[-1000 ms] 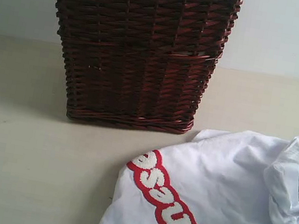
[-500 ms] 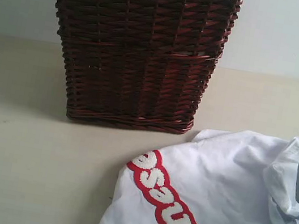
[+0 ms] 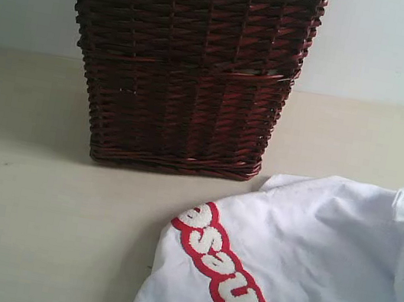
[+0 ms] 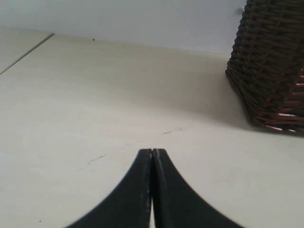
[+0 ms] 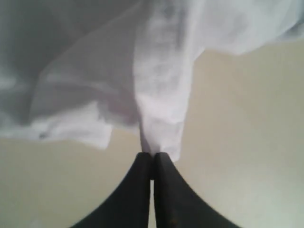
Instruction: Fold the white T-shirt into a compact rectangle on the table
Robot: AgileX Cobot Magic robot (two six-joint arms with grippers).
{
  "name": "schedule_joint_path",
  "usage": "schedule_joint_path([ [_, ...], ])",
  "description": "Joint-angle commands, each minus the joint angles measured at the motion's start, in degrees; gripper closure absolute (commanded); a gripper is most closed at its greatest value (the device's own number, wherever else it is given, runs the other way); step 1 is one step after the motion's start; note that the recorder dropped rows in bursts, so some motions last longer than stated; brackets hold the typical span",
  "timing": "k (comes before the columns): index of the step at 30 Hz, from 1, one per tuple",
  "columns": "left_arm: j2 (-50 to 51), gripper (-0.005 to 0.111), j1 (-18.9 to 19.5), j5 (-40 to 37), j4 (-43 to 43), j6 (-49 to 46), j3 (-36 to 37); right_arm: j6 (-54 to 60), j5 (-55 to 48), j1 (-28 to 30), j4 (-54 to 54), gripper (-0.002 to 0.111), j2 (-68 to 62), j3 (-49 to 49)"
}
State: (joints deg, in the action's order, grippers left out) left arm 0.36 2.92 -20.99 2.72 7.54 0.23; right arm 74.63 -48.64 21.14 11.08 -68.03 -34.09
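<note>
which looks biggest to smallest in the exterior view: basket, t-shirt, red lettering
1. basket and T-shirt: about alike, both cut off by the frame, so unranked
2. red lettering: clearly smallest

The right gripper [image 5: 152,153] is out of the exterior view now; its jaws, earlier apart, pinch the white T-shirt [image 5: 161,95] between them.

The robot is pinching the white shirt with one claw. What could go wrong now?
The right gripper pinches only a thin fold of the white T-shirt at its very tips, so the cloth might slip out. The left gripper is shut over the bare table, holding nothing, so the shirt may bunch when pulled from one side. The wicker basket stands close to the shirt's edge and could snag it.
</note>
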Motion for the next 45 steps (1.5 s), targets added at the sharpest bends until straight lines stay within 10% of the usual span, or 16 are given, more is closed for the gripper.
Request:
schedule_joint_path([
  [1, -0.4, 0.107, -0.1, 0.8, 0.0, 0.1, -0.2, -6.9, -8.5, 5.3, -8.7, 0.108, 2.0, -0.2],
  [21, -0.4, 0.107, -0.1, 0.8, 0.0, 0.1, -0.2, -21.6, -1.3, 23.7, -34.7, 0.108, -0.9, -0.2],
  [31, -0.4, 0.107, -0.1, 0.8, 0.0, 0.1, -0.2, -16.6, -0.2, 23.5, -28.2, 0.061, -1.5, -0.2],
  [37, -0.4, 0.107, -0.1, 0.8, 0.0, 0.1, -0.2, 4.8, 3.6, 22.5, 3.6, 0.066, 5.4, -0.2],
  [45, -0.4, 0.107, -0.1, 0.8, 0.0, 0.1, -0.2, 29.2, -8.4, 4.1, 39.0, 0.090, 0.4, 5.9],
])
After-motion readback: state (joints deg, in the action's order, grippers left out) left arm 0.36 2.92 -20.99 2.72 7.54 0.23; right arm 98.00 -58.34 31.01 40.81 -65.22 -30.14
